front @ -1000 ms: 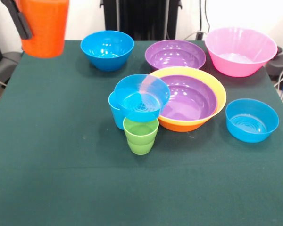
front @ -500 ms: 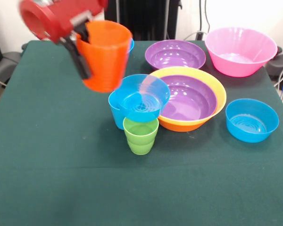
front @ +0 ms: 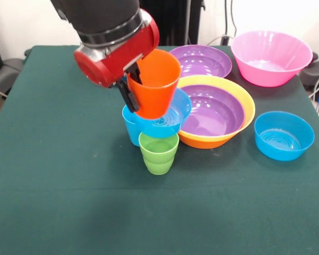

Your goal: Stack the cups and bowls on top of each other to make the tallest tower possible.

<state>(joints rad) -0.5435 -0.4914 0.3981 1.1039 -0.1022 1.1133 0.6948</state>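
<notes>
Lowered from mid-air, tool [front: 134,87] — clamped on orange cup's [front: 154,85] rim — hangs over small blue bowl [front: 167,118].

the hand [front: 134,85], gripping the orange cup [front: 153,83] by its rim, moves from the upper left corner, above the tabletop's [front: 53,175] far left edge, across and downward toward the centre. the cup, earlier hanging high and well apart from the other pieces, now sits directly over the small blue bowl [front: 165,118] perched on the light blue cup [front: 129,129] and green cup [front: 159,153], its base covering the bowl's interior. the red and black arm [front: 114,32], formerly barely visible, now fills the upper centre and hides the far blue bowl.
</notes>
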